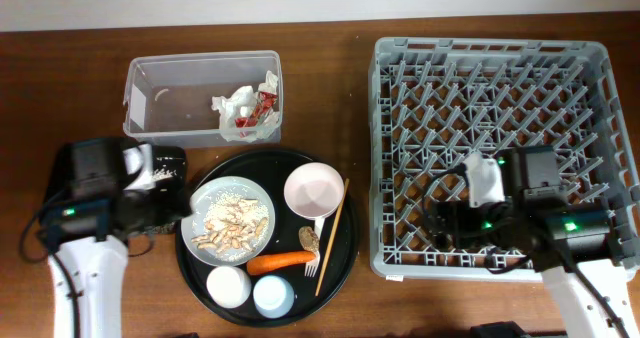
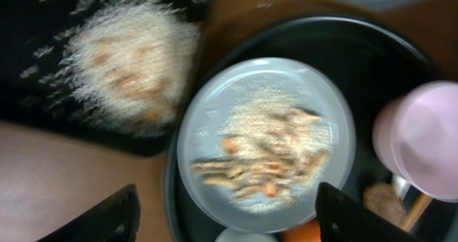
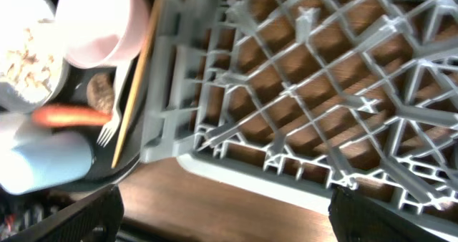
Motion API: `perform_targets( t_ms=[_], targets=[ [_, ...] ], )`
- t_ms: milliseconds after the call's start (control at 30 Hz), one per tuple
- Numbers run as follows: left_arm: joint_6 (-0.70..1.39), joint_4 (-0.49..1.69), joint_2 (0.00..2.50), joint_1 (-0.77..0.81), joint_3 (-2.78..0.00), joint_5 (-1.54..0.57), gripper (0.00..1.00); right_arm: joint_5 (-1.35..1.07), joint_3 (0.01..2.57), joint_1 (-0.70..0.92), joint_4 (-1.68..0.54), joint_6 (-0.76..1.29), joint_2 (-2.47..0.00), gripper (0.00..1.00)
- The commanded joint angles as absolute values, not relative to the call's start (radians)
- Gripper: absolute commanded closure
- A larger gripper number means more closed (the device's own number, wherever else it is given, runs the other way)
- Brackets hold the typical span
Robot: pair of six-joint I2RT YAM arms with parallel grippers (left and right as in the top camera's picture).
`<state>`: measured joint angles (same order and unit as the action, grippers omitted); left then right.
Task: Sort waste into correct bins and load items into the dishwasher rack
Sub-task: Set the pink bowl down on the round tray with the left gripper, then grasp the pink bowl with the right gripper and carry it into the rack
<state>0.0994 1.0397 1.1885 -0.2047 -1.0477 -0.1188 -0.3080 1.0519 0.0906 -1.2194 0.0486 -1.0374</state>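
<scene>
Hovering left gripper (image 2: pixel 227 199) just short of plate of scraps (image 2: pixel 265 142): spread wide, holding nothing, plate ahead but right of centre, reaching past right fingertip (round, so no axis to match). Likewise spread and empty: right gripper (image 3: pixel 225 195), over dishwasher rack (image 3: pixel 166 106), well apart. Judging left nearer.

Lab mock kitchen, wooden table (image 1: pixel 330 88), dishwasher rack (image 1: pixel 490 46), waste bin (image 1: pixel 200 64), food tray (image 1: pixel 196 273)
</scene>
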Motion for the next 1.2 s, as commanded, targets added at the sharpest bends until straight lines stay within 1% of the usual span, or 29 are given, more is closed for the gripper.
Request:
perform_targets(
  t_ms=[0,33,67,133,167,233,300,400,467,500,533,567,633,700,733,800,867,900,967,1067,1133,1167],
  targets=[
    [0.139,1.049,1.185,-0.316,-1.057,-0.108,0.22,-0.334,1.172,0.308,-1.215,0.107,-1.095,0.05],
    [0.145,1.049,1.185,-0.322,-1.057,-0.108,0.21,-0.300,1.205,0.399,-1.200,0.146,-1.142,0.05],
    [0.145,1.049,1.185,-0.322,-1.057,-0.108,0.21,-0.222,1.250,0.518,-1.164,0.197,-1.241,0.07],
    [0.145,1.049,1.185,-0.322,-1.057,-0.108,0.21,-0.126,1.312,0.597,-1.140,0.234,-1.377,0.12],
    [0.145,1.049,1.185,-0.322,-1.057,-0.108,0.21,-0.069,1.364,0.611,-1.114,0.245,-1.488,0.12],
    [0.145,1.048,1.185,-0.322,-1.057,-0.108,0.21,-0.065,1.442,0.609,-1.050,0.244,-1.647,0.16],
    [0.145,1.048,1.185,-0.322,-1.057,-0.108,0.21,-0.065,1.467,0.608,-0.915,0.244,-1.779,0.26],
    [0.145,1.048,1.185,-0.322,-1.057,-0.108,0.21,-0.016,1.467,0.608,-0.870,0.245,-1.909,0.31],
    [0.145,1.044,1.185,-0.322,-1.057,-0.108,0.21,-0.005,1.467,0.608,-0.867,0.245,-1.953,0.34],
    [0.145,1.044,1.185,-0.322,-1.057,-0.108,0.21,-0.002,1.466,0.608,-0.866,0.245,-1.981,0.39],
    [0.145,1.044,1.185,-0.322,-1.057,-0.108,0.21,-0.002,1.466,0.609,-0.867,0.245,-1.992,0.41],
    [0.145,1.044,1.185,-0.322,-1.057,-0.108,0.21,-0.002,1.463,0.609,-0.870,0.245,-2.014,0.47],
    [0.145,1.043,1.185,-0.322,-1.057,-0.108,0.21,-0.002,1.464,0.608,-0.874,0.245,-2.016,0.78],
    [0.145,1.043,1.185,-0.322,-1.057,-0.108,0.21,-0.002,1.477,0.607,-0.888,0.245,-2.009,0.93],
    [0.145,1.043,1.185,-0.322,-1.057,-0.108,0.21,-0.002,1.507,0.607,-0.915,0.245,-2.001,0.96],
    [0.145,1.043,1.185,-0.322,-1.057,-0.108,0.21,0.004,1.617,0.606,-0.998,0.245,-1.995,0.96],
    [0.145,1.044,1.185,-0.322,-1.057,-0.108,0.21,0.049,1.774,0.589,-1.128,0.245,-1.990,0.96],
    [0.145,1.044,1.185,-0.322,-1.057,-0.108,0.21,0.110,1.868,0.566,-1.209,0.273,-1.987,0.96],
    [0.145,1.042,1.185,-0.322,-1.057,-0.108,0.21,0.221,1.952,0.513,-1.299,0.318,-1.956,0.96],
    [0.145,1.042,1.185,-0.322,-1.057,-0.108,0.21,0.365,1.956,0.345,-1.342,0.324,-1.856,0.96],
    [0.145,1.041,1.185,-0.322,-1.057,-0.108,0.21,0.561,1.956,0.215,-1.334,0.355,-1.828,0.96],
    [0.146,1.041,1.185,-0.322,-1.057,-0.109,0.21,0.686,1.956,0.141,-1.287,0.358,-1.827,0.96]
  ],
)
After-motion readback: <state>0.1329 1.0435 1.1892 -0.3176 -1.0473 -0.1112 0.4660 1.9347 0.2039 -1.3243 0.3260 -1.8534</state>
